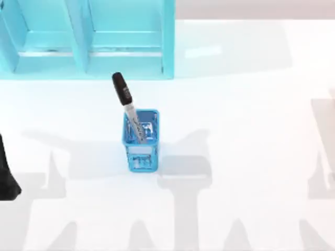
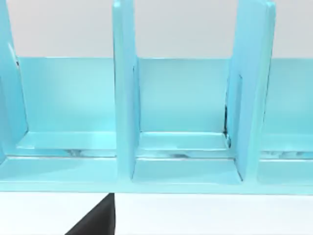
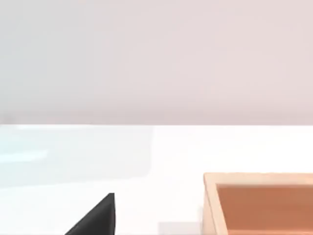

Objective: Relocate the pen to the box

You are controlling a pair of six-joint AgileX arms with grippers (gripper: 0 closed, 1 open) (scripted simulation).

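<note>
The pen (image 1: 127, 104) stands tilted in a blue mesh cup (image 1: 141, 140) near the table's middle. Its black cap leans up and to the left, well above the cup's rim, and its grey barrel drops inside. The box (image 3: 259, 178), with a pale wooden rim and orange inside, lies in the right wrist view, cut off by the picture's edge. My left arm (image 1: 6, 172) sits parked at the table's left edge, far from the cup. A dark corner of my left gripper (image 2: 95, 220) and one of my right gripper (image 3: 95, 218) show in their wrist views.
A cyan shelf unit (image 1: 84, 42) with upright dividers stands at the back left, just behind the pen's cap. In the left wrist view the cyan shelf unit (image 2: 124, 98) is seen close from the front. White tabletop stretches right of the cup.
</note>
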